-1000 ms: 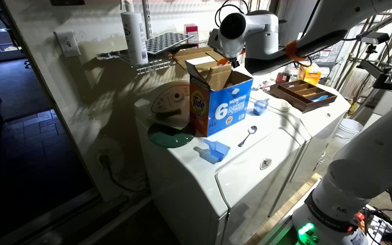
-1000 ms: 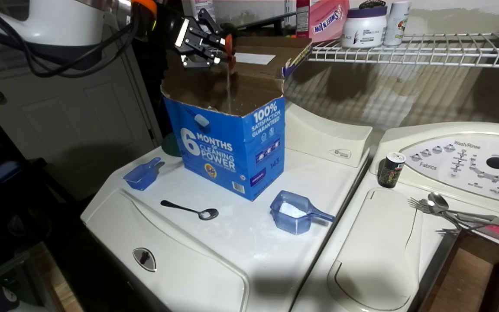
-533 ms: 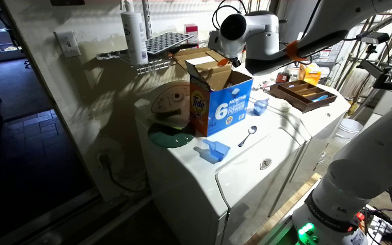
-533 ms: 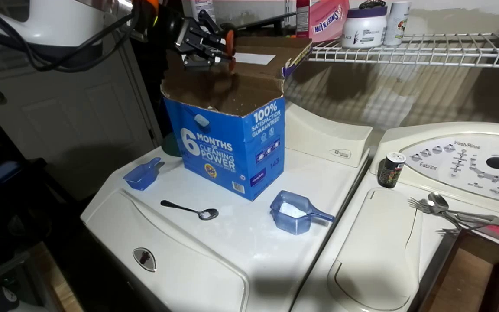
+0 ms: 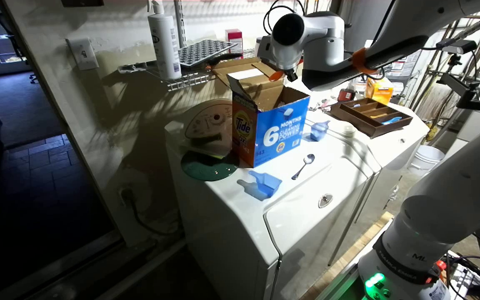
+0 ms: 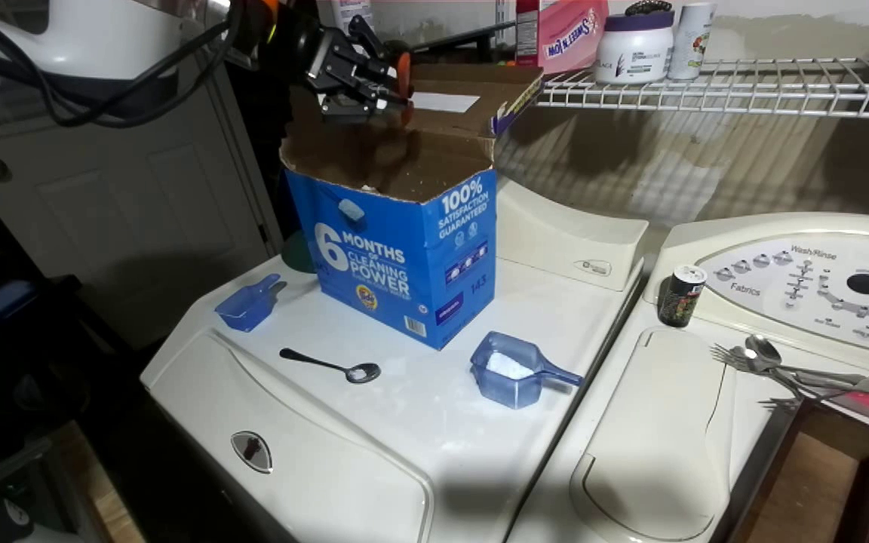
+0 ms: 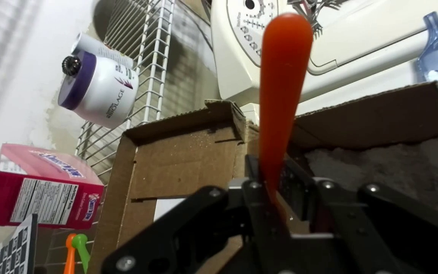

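Currently holding 1 smooth orange plastic utensil [image 7: 284, 76] clamped in gripper [image 6: 397, 88], above 1 open corrugated cardbd box [image 6: 389, 234] w/ pale powder [image 7: 378, 167] inside. Also counting, on glossy white machine top [image 6: 419, 411], 2 translucent blue plastic scoops [image 6: 514, 391] [image 6: 246, 308], 1 w/ white granules [image 6: 508, 365] inside, plus 1 shiny metal spoon [image 6: 361, 372]. Farther off, can see 1 dk brown rect. tray [image 5: 350, 121] w/ compartments.

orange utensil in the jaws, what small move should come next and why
I would probably raise the orange utensil slightly, straight up, before any sideways travel. The jaws hold it above the open Tide box, and that box's raised flap looks close to it in both exterior views, so swinging across first might bump the flap.
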Robot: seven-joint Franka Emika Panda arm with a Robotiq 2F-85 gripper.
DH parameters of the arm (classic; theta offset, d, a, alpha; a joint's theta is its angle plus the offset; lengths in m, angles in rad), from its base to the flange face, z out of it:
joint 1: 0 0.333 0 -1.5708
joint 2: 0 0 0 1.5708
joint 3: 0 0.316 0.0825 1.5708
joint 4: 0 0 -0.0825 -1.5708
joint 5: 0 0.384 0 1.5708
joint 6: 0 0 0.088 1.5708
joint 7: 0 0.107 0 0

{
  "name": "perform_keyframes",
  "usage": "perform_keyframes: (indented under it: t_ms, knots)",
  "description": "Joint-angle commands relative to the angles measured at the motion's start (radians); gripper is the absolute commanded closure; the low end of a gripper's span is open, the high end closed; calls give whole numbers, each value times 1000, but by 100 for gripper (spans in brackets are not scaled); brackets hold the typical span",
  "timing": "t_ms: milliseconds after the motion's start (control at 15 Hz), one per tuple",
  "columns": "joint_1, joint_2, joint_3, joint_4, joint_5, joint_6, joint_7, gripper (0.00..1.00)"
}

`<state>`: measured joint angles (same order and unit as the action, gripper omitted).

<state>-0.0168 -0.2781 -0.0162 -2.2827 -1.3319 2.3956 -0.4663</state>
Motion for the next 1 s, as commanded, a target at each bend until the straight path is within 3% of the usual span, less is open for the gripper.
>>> perform_keyframes:
  t_ms: [0, 400, 933]
  knots:
    - [17, -36, -27, -18, 140, -50, -29, 96]
    - [21, -42, -56, 5, 447, -142, -36, 96]
    - [-2, -31, -61, 65, 664, -258, 71, 96]
